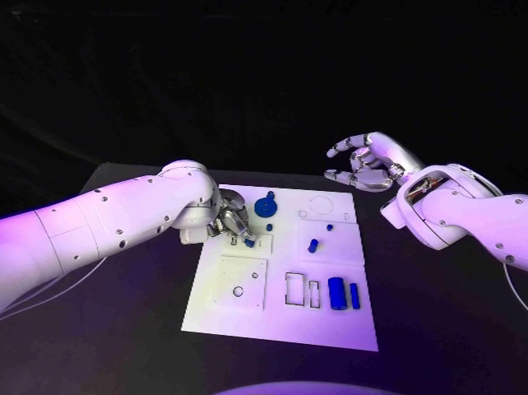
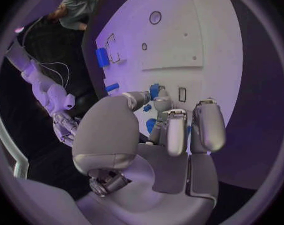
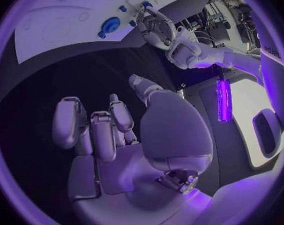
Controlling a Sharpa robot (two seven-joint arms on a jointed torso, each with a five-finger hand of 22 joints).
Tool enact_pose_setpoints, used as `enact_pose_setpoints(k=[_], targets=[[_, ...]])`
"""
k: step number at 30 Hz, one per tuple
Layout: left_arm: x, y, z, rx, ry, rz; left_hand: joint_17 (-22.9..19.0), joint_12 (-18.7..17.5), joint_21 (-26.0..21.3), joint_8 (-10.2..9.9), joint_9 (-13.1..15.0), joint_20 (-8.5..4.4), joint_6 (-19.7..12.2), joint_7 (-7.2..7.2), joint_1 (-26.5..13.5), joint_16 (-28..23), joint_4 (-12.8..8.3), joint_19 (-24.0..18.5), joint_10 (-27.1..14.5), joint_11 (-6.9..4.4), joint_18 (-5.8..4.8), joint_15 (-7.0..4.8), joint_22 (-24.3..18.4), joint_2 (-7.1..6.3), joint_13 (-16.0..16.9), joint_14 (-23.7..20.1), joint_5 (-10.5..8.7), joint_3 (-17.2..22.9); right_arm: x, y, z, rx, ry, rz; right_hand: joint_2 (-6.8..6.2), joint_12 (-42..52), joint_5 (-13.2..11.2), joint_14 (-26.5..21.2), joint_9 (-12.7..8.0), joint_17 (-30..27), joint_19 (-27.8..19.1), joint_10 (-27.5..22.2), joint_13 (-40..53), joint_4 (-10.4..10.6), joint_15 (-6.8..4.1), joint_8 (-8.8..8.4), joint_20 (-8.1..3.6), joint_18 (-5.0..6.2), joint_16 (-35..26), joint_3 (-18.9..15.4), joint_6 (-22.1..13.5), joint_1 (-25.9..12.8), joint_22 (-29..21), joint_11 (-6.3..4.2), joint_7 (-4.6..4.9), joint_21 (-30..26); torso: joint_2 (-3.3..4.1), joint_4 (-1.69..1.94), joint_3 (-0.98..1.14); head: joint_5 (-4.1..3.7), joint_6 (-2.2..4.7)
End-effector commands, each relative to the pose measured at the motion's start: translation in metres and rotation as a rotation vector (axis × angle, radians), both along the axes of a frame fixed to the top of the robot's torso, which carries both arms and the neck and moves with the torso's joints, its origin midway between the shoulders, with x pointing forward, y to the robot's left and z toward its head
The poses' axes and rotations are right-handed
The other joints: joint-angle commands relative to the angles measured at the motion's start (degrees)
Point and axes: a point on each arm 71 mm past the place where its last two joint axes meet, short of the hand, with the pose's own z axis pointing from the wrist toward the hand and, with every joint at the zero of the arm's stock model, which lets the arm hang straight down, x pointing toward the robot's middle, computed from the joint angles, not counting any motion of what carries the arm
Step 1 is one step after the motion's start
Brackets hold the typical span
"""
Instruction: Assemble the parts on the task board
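the left hand [image 1: 231, 220] hides part of the task board [image 1: 282, 317]; it holds a small blue part.

White rounded arm shells dotted with small dark screws; thin pale cables trailed alongside; left hand [image 1: 231, 220] and right hand [image 1: 368, 163] silver, segmented.

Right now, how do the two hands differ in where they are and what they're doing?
The left hand is down on the task board, fingers around a small blue part; the right hand hovers off the board's far corner, fingers curled and apart, holding nothing. Both are silver on white arms.
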Motion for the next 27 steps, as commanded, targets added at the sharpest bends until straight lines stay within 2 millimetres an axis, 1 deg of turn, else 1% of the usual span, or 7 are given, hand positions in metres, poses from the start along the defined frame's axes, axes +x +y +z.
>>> enact_pose_setpoints(k=[1,4,6,7,8,11,27], targets=[[0.000,-0.001,0.005,-0.063,-0.039,0.038,9.5,0.5,0.2,0.3,1.0,0.06,0.9,-0.15,-0.8,0.2,-11.9,-0.1,1.0,-0.24,-0.39,0.23,-0.1,-0.02,0.3,4.7,1.93,11.9,0.000,0.000,0.000,-0.001,-0.004,0.006,0.15,-0.1,0.3,2.7,-0.1,1.7,-0.4,-0.4,0.0,0.3,-0.05,0.32,-0.03,0.88,-0.3,0.1,0.2,-0.2,-0.1,-0.06,-0.06,-0.3,-0.07,0.10,0.07,0.03,-0.08],[-0.002,0.002,0.008,-0.090,-0.063,0.061,9.6,0.4,0.2,0.4,1.1,0.01,1.1,-0.24,-1.1,0.3,-12.2,-0.1,1.1,-0.33,-0.38,0.15,-0.1,-0.24,0.0,4.7,2.76,12.0,0.000,-0.001,0.000,0.000,-0.003,0.004,0.15,-0.1,0.3,2.7,-0.1,1.7,-0.4,-0.4,0.0,0.3,-0.05,0.32,-0.03,0.88,-0.3,0.1,0.2,-0.2,-0.1,-0.06,-0.06,-0.3,-0.06,0.16,0.12,-0.03,-0.11],[-0.003,0.004,0.010,-0.109,-0.086,0.079,9.7,0.3,0.2,0.5,1.5,-0.18,1.7,-0.47,-2.0,0.3,-12.7,-0.1,1.5,-0.55,-0.37,-0.05,-0.2,-0.96,-0.3,4.7,6.01,12.2,0.000,-0.002,-0.001,0.002,-0.001,0.002,0.14,-0.1,0.3,2.7,-0.1,1.7,-0.4,-0.4,0.0,0.4,-0.08,0.38,-0.06,0.89,-0.3,0.0,0.3,-0.2,-0.1,-0.08,-0.09,-0.3,0.01,0.17,0.00,-0.07,-0.14],[-0.004,0.004,0.010,-0.112,-0.091,0.082,9.7,0.3,0.2,0.5,1.5,-0.18,1.7,-0.47,-2.0,0.3,-12.7,-0.1,1.5,-0.55,-0.37,-0.05,-0.2,-0.96,-0.3,4.7,6.01,12.2,0.000,-0.002,-0.001,0.002,0.000,0.001,0.14,-0.1,0.3,2.7,-0.1,1.7,-0.4,-0.4,0.0,0.4,-0.08,0.38,-0.06,0.89,-0.3,0.0,0.3,-0.2,-0.1,-0.08,-0.09,-0.3,0.01,0.15,0.00,-0.06,-0.15],[-0.004,0.005,0.010,-0.115,-0.096,0.086,9.7,0.0,0.2,0.6,1.6,-0.27,1.9,-0.53,-2.2,0.3,-12.8,-0.1,1.5,-0.65,-0.33,-0.12,-0.3,-1.20,-0.8,4.7,7.44,12.2,0.000,-0.002,-0.002,0.002,0.001,0.001,0.14,-0.1,0.3,2.7,-0.1,1.7,-0.4,-0.4,0.0,0.4,-0.08,0.38,-0.06,0.89,-0.3,0.0,0.3,-0.2,-0.1,-0.08,-0.09,-0.3,0.01,0.17,-0.01,-0.08,-0.16],[-0.007,0.006,0.008,-0.122,-0.111,0.096,9.6,-0.2,0.1,0.7,1.8,-0.41,2.2,-0.67,-2.6,0.3,-12.9,-0.2,1.6,-0.77,-0.29,-0.23,-0.5,-1.48,-1.3,4.7,9.26,12.2,0.000,-0.003,-0.003,0.004,0.005,0.000,0.14,-0.1,0.3,2.7,-0.1,1.7,-0.4,-0.4,0.0,0.4,-0.08,0.38,-0.06,0.89,-0.3,0.0,0.3,-0.2,-0.1,-0.08,-0.09,-0.3,-0.07,0.15,0.00,-0.06,-0.22],[-0.013,0.006,-0.004,-0.074,-0.153,0.077,9.7,0.0,0.0,0.7,1.9,-0.49,2.4,-0.77,-2.7,0.3,-13.1,-0.2,1.9,-0.86,-0.26,-0.33,-0.7,-1.64,-1.1,4.7,10.11,12.1,0.000,-0.003,-0.005,0.013,0.018,-0.002,0.13,-0.2,0.3,2.7,-0.1,1.6,-0.5,-0.4,-0.1,0.5,-0.10,0.41,-0.07,0.93,-0.3,0.0,0.3,-0.3,-0.3,-0.09,-0.10,-0.5,-0.01,0.02,-0.03,0.27,-0.21]])
